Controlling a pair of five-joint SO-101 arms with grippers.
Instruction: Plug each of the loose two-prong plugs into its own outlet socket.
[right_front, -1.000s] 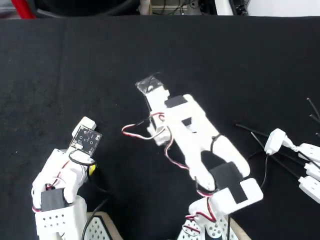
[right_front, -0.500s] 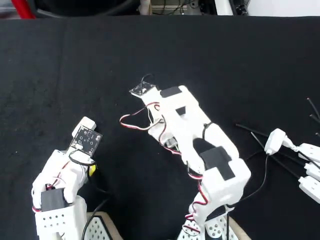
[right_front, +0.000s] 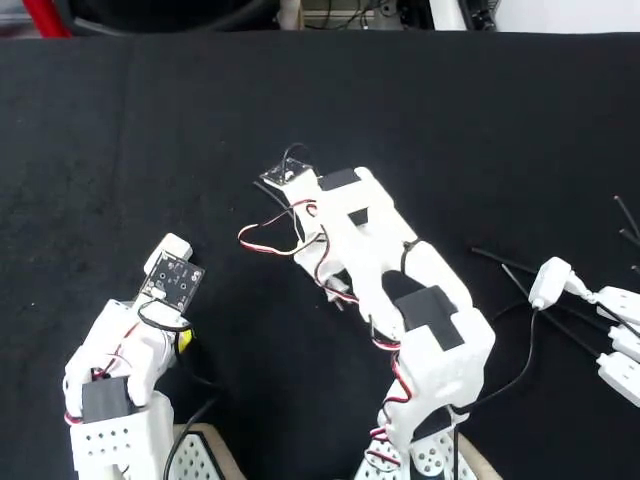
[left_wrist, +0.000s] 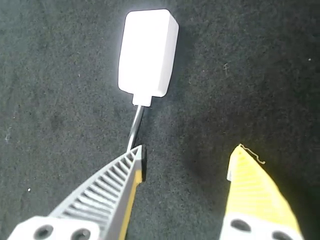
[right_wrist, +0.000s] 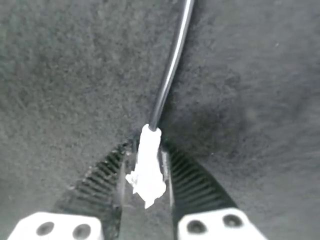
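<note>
Right claw (right_wrist: 146, 150) was clenched on small white plug (right_wrist: 146, 175) right between fingertips, black cord (right_wrist: 172, 60) ran off over cloth (right_wrist: 60, 60). Left claw (left_wrist: 189, 148) sat released, boxy white plug (left_wrist: 147, 52) lay just beyond fingertips.

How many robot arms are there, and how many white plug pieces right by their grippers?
Robot arms: 2, the left arm and the right arm.
White plug pieces: 2, the loose piece ahead of the left gripper, the held piece in the right gripper.
Total: 4
</note>
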